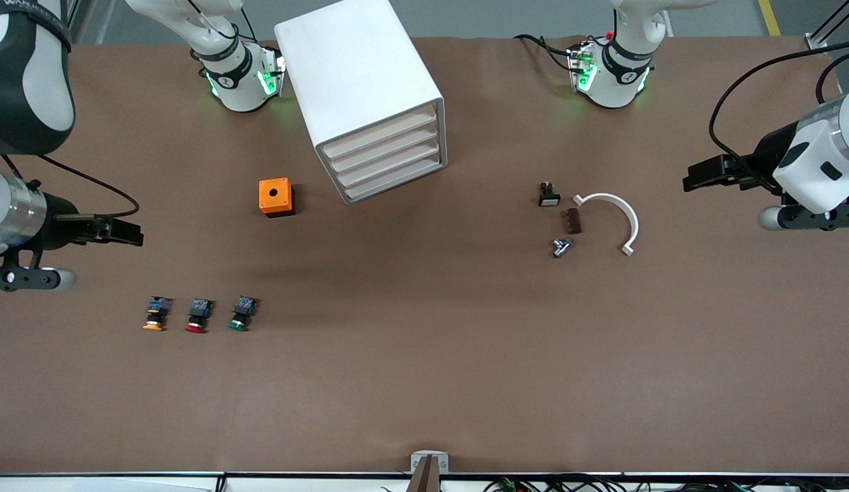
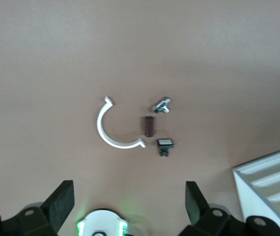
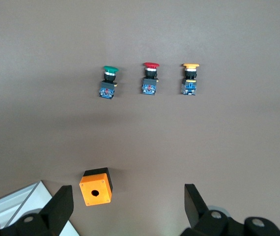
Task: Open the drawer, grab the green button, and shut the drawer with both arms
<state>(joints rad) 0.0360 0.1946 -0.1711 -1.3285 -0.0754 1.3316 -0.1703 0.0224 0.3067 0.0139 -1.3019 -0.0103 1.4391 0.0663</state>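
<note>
At worktop ends, left pincer and right pincer hover open, empty; drawer shut; green button at cabinet's 7 o'clock; next: draw both arms back.

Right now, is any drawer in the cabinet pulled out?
No, all shut. The four drawer fronts sit flush in the white cabinet; none protrudes.

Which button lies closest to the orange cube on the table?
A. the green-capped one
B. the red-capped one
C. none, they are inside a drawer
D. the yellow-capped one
A: in the row of three, the green-capped button is the end one closest to the orange cube.
</note>
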